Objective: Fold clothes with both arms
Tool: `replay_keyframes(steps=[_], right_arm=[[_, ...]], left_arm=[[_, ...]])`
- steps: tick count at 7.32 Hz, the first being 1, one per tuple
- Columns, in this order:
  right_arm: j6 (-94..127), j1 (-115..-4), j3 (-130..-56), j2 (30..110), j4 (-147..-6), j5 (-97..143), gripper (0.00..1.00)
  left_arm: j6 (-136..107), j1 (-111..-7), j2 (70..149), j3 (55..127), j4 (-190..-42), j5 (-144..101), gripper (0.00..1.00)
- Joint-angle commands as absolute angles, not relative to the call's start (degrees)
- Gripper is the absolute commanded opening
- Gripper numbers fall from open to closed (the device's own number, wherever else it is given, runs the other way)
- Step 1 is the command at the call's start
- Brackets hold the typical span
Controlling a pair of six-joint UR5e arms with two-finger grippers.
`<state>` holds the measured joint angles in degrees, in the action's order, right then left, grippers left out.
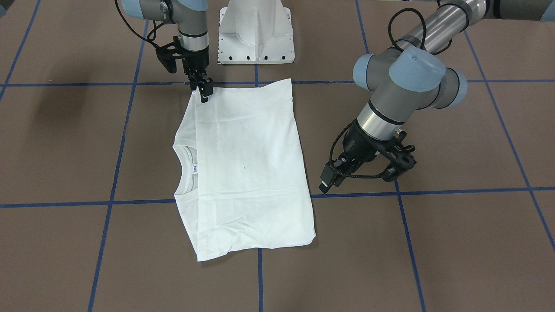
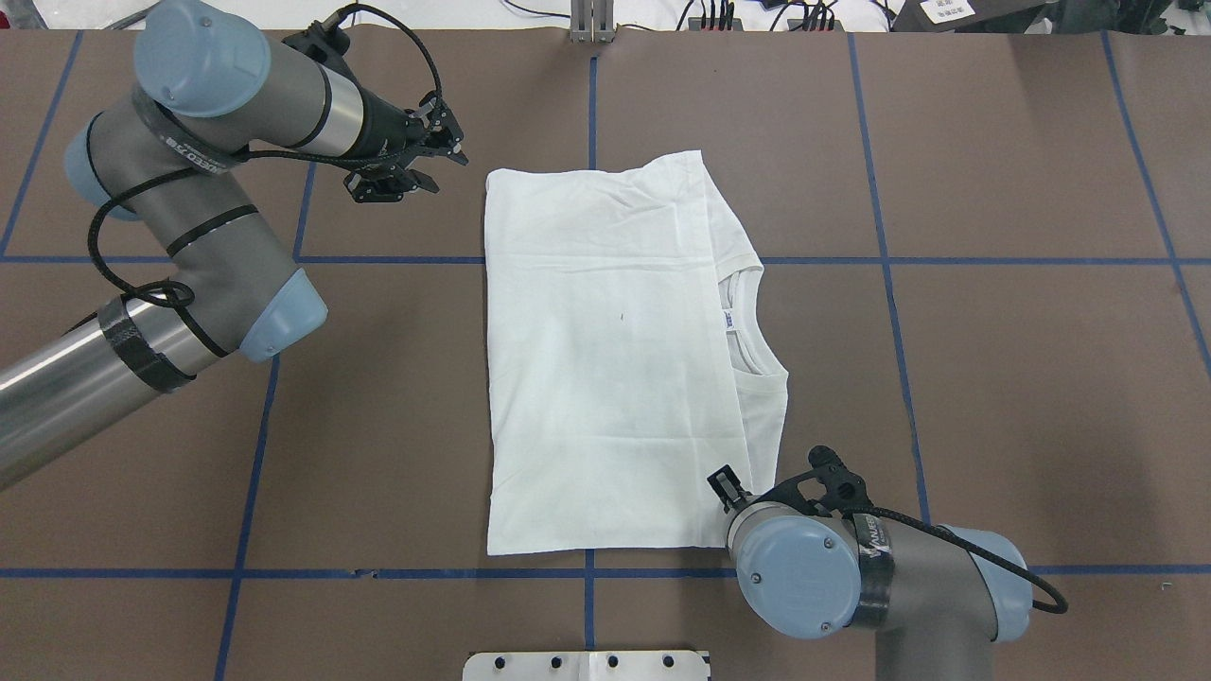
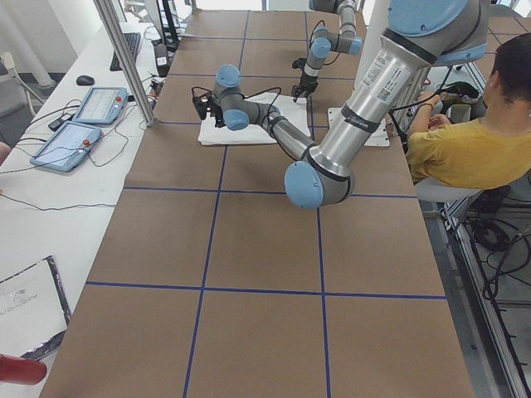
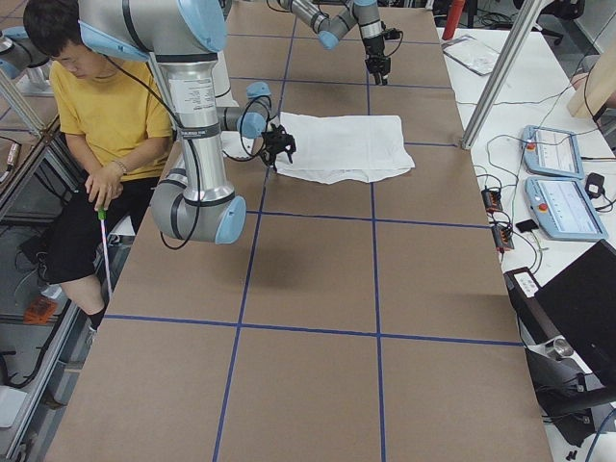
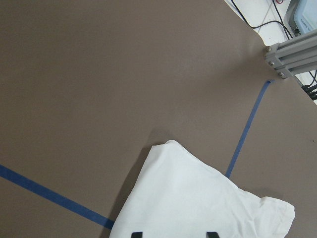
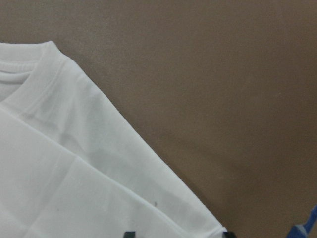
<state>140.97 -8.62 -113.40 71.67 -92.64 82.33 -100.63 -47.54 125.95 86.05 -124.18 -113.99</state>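
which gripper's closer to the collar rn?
Right. The right gripper hangs at the shirt's corner nearest the robot, on the same side as the collar. The left gripper is beside the opposite edge, the whole shirt between.

— Any writing you can make out?
— White letters, roughly "NEED", on the black band round the left arm, and the same on the wrap round the right arm
— And the neck label?
— Blue print, too small to read
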Motion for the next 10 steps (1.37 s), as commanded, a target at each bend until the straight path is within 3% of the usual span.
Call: replay_keyframes(steps=[1,5,7,9,10], right_arm=[[141.06,-8.61,-113.73,72.07,-92.72,82.27,0.58],[141.06,-8.44,-114.17,72.6,-92.9,82.27,0.72],[141.06,-7.91,-114.08,72.77,-92.9,82.27,0.72],[141.06,-7.82,-114.08,72.86,-92.9,82.27,0.67],[141.06,-7.82,-114.08,72.77,-92.9,82.27,0.56]], left_arm=[[-100.63,-47.46,126.03,86.74,-123.05,-113.99,0.53],[-100.63,-47.37,125.95,86.66,-123.05,-113.99,0.53],[-100.63,-47.37,125.95,86.66,-123.05,-113.99,0.53],[-100.63,-47.37,125.95,86.75,-123.05,-113.99,0.53],[-100.63,-47.37,125.95,86.75,-123.05,-113.99,0.53]])
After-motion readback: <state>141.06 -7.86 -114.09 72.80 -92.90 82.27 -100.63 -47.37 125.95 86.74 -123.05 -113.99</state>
